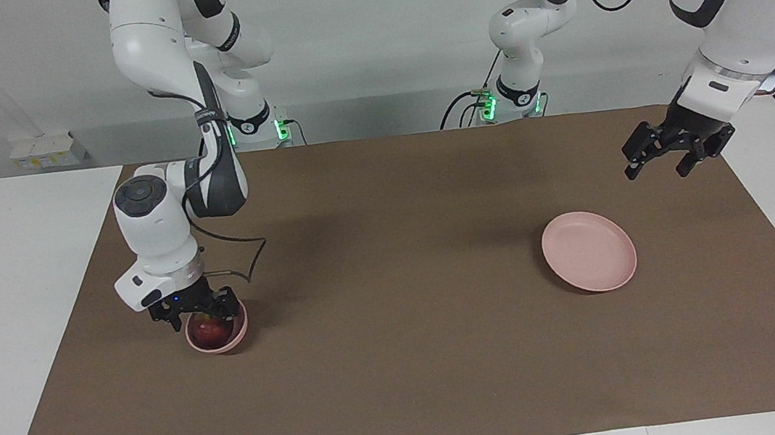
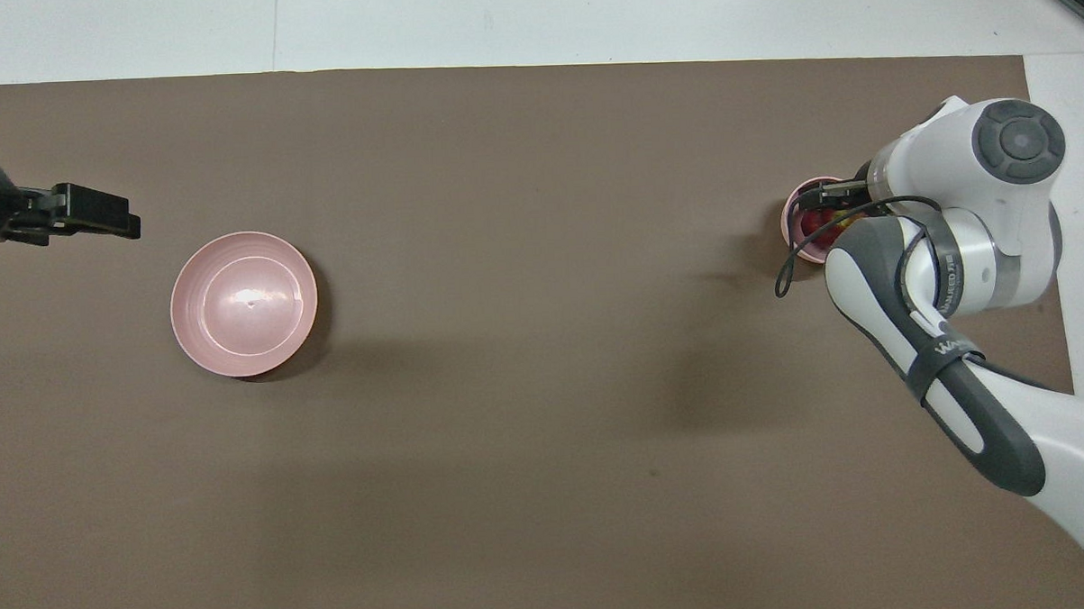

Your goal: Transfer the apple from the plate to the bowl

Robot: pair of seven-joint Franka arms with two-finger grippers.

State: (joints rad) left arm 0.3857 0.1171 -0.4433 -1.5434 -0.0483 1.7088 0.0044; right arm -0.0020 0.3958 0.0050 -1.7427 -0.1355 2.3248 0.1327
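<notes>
The small dark-red apple (image 1: 211, 331) lies inside the small, deep pale-pink bowl (image 1: 237, 338) at the right arm's end of the table. My right gripper (image 1: 202, 317) is low over the bowl, its fingers open and spread about as wide as the bowl, either side of the apple. In the overhead view the right wrist covers most of the bowl (image 2: 790, 228) and the apple (image 2: 814, 229). The flat pale-pink plate (image 1: 588, 251) is bare toward the left arm's end, and it also shows in the overhead view (image 2: 243, 303). My left gripper (image 1: 658, 170) waits open and empty, raised beside the plate.
A brown mat (image 1: 404, 361) covers the table between white side strips. The right arm's cable (image 1: 246, 259) loops down beside the bowl. Small white boxes (image 1: 48, 150) sit at the table's corner near the right arm's base.
</notes>
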